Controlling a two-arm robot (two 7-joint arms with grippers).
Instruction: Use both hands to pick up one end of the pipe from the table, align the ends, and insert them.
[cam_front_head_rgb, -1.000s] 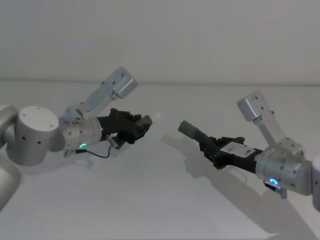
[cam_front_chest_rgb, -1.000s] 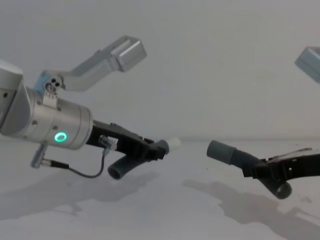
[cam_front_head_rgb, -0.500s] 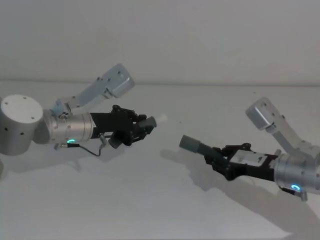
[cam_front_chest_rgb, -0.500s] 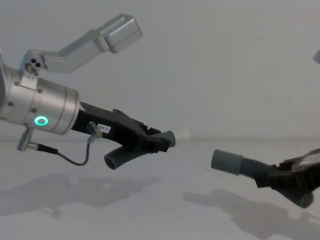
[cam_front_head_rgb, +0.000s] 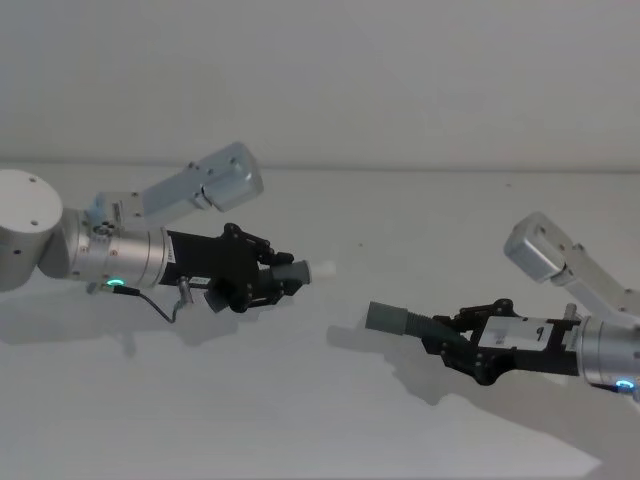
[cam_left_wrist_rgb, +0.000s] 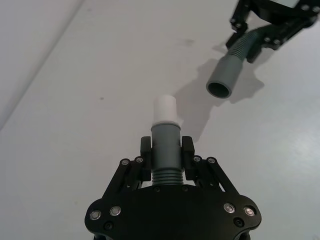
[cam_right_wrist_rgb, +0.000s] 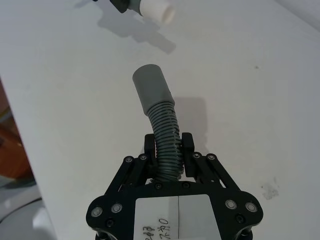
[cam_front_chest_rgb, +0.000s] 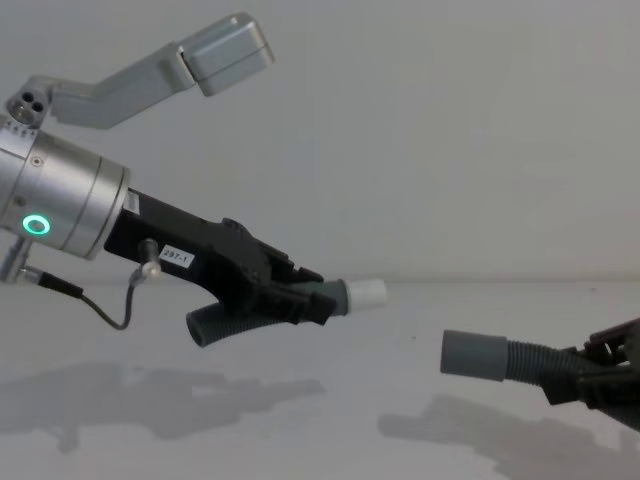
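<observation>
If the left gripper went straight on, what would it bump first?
Probably the plain white table, depth unclear: the left gripper aims its white stub tip beside the grey socket cuff.

left gripper (cam_left_wrist_rgb: 166, 151) gripping white-tipped hose piece (cam_left_wrist_rgb: 165, 137), socket-cuffed hose piece (cam_left_wrist_rgb: 226, 74) well apart

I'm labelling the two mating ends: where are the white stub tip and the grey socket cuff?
white stub tip (cam_left_wrist_rgb: 164, 109): left wrist view, on the middle of its side wall.
grey socket cuff (cam_right_wrist_rgb: 151, 87): right wrist view, on its smooth outer wall.
</observation>
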